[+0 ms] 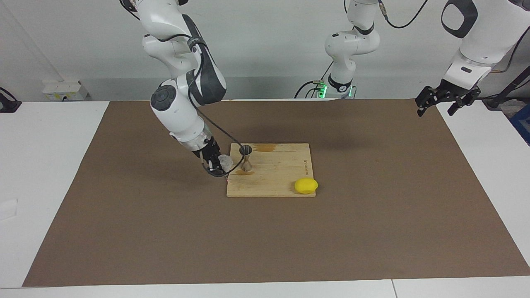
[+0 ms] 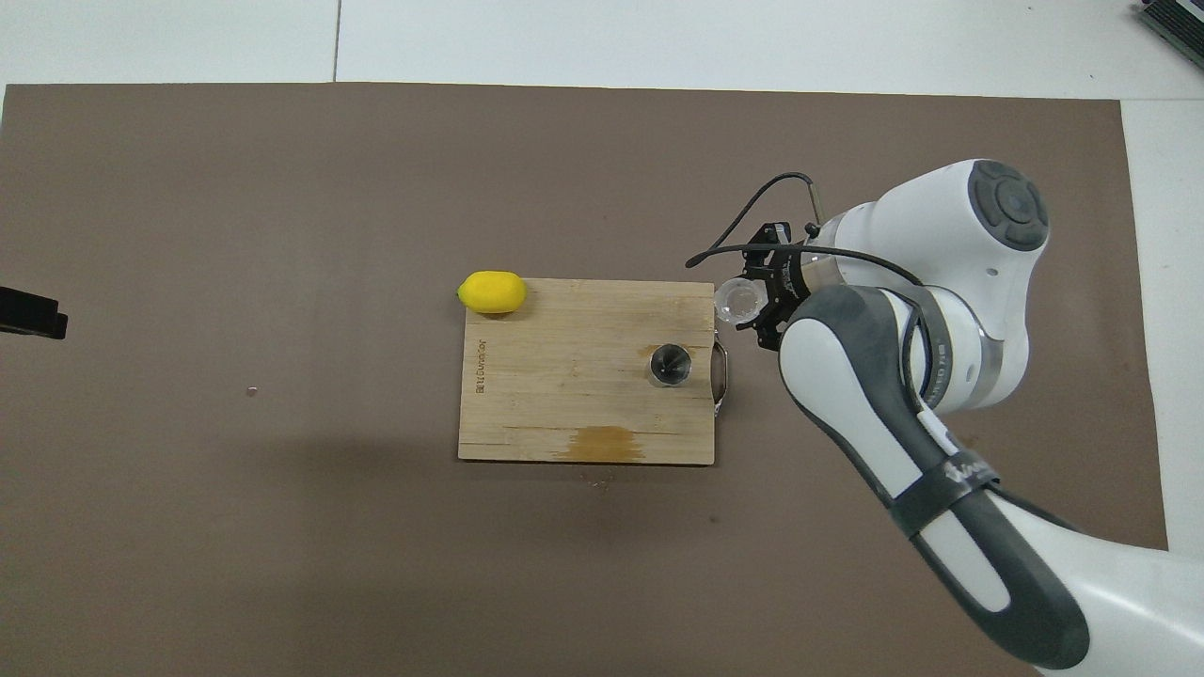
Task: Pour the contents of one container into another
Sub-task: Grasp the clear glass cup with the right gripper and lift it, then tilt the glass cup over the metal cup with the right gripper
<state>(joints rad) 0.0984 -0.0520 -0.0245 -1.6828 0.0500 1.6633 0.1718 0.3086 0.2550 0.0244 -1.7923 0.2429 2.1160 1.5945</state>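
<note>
Right gripper (image 1: 216, 162) is clamping the glass cup (image 1: 225, 162) beside the jigger (image 1: 246, 157) on the board (image 1: 281, 174), apparently positioning to pour. Left gripper (image 1: 447, 100) is waiting, fingers spread.

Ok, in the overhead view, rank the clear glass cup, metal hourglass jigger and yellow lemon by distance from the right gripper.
1. Clear glass cup, at the right gripper, by the wooden board's edge.
2. Metal hourglass jigger, upright on the board.
3. Yellow lemon, at the board's corner toward the left arm's end.
</note>
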